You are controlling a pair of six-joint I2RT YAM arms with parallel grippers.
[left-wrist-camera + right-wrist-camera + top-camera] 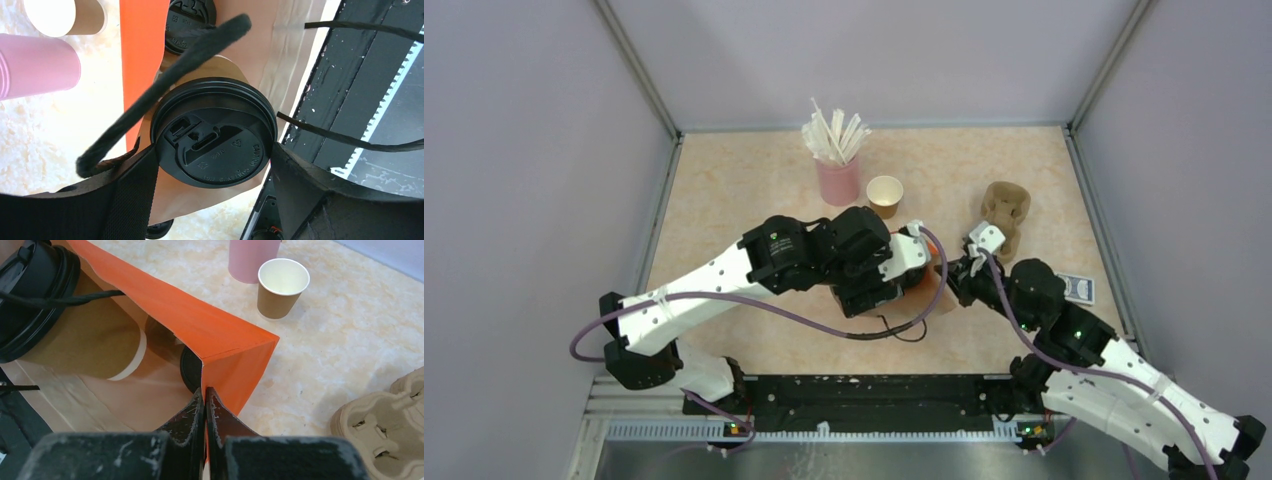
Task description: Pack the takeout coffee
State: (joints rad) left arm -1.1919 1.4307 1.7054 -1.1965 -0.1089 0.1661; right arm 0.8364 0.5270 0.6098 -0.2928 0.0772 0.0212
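Left claw [212,160] grips a lidded cup [215,132] by its black lid, one finger on each side. That cup is in the mouth of the orange bag [200,325]. Right claw [205,405] is pinched tight on the bag's right edge. A second lidded cup [190,25] sits deeper inside the bag. An open cup [282,287] stands on the table [350,340], just beside the pink cup [250,257].

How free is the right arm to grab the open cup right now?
Probably not. The right gripper is shut on the bag, holding it open while the left gripper holds a lidded cup in it. The table toward the open cup looks bare, so only that grip hinders.
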